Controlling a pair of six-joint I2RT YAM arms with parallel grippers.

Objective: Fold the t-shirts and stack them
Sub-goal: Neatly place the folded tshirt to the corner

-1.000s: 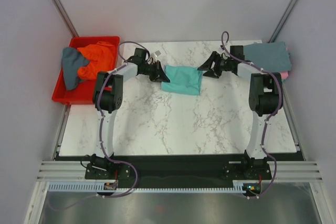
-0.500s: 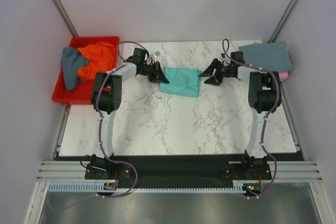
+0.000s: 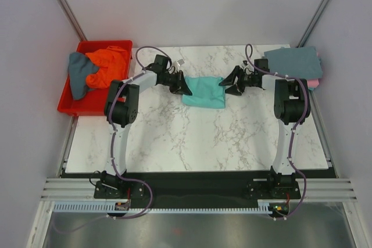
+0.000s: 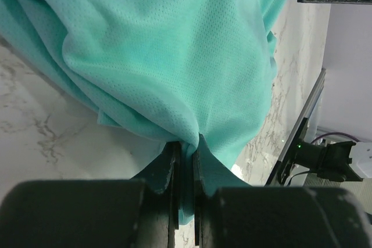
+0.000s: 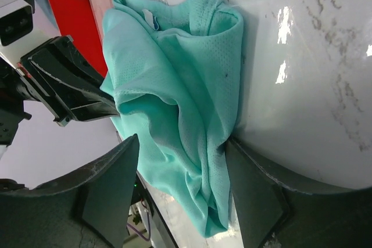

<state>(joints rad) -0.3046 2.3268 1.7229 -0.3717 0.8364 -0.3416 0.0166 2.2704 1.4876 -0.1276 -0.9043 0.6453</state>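
A teal t-shirt [image 3: 204, 91], folded into a small bundle, lies on the marble table [image 3: 192, 137] at the back middle. My left gripper [image 3: 183, 88] is shut on its left edge; the left wrist view shows the cloth [image 4: 174, 56] pinched between the fingers [image 4: 168, 169]. My right gripper [image 3: 225, 86] is open at the shirt's right edge, its fingers [image 5: 110, 184] wide on either side of the bunched cloth [image 5: 180, 97]. A stack of folded shirts [image 3: 295, 62], grey-blue on top with pink under it, sits at the back right.
A red bin [image 3: 68, 105] at the back left holds an orange shirt [image 3: 107, 62] and a grey-blue shirt [image 3: 78, 74]. Grey walls stand behind and at both sides of the table.
Both grippers and the teal shirt hardly moved sideways. The right gripper has closed in on the shirt's right edge, jaws still open.
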